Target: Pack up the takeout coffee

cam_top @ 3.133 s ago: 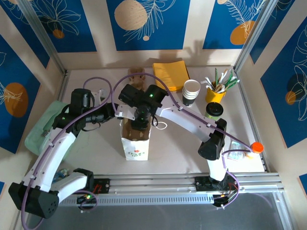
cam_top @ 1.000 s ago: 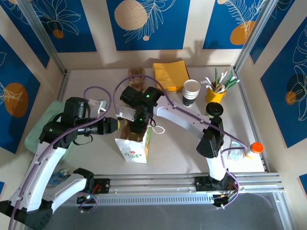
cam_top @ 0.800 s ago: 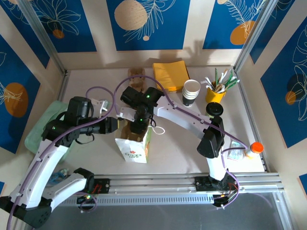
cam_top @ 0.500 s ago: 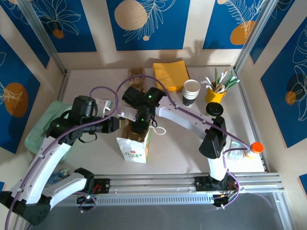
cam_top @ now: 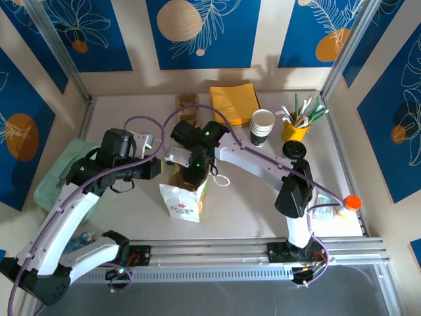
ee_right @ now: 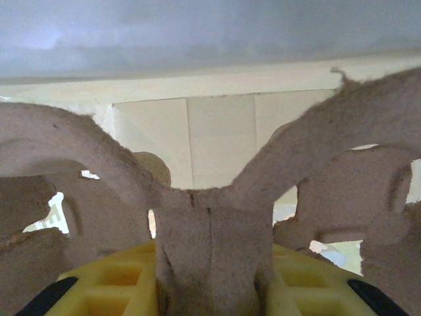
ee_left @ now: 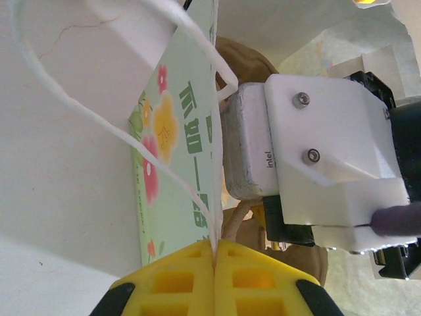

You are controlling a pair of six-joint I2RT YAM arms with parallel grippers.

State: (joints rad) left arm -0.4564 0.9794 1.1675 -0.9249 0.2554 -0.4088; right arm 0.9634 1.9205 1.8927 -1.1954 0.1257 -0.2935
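Right gripper (ee_right: 212, 280): clenched on the middle ridge of the brown pulp cup-carrier (ee_right: 210, 197), with only the pulp between its fingers. From above it hangs over the open mouth of the paper bag (cam_top: 184, 201), and its wrist view looks down onto the bag's pale inner floor.
Left gripper (ee_left: 215, 263): pinched tight on the bag's top edge, holding that side of the mouth. The yellow fingers (ee_left: 171, 283) meet with barely a seam.
Paper bag: upright on the counter (cam_top: 243, 205) between the two arms, leaning a little, flower print towards the near edge.
Takeout coffee (cam_top: 263, 124): in the nested stack at the far right of the counter, just beside the yellow utensil holder (cam_top: 295, 128). It is well apart from the bag and both grippers.
Black lid (cam_top: 294, 150): on a cup near the stack.
Done: bag held open, carrier at or partly inside the mouth; how deep cannot be told.
Left: seat and release the carrier, fetch a cup, set it in the carrier.
Progress: early, by my judgement; the coffee itself is not packed.
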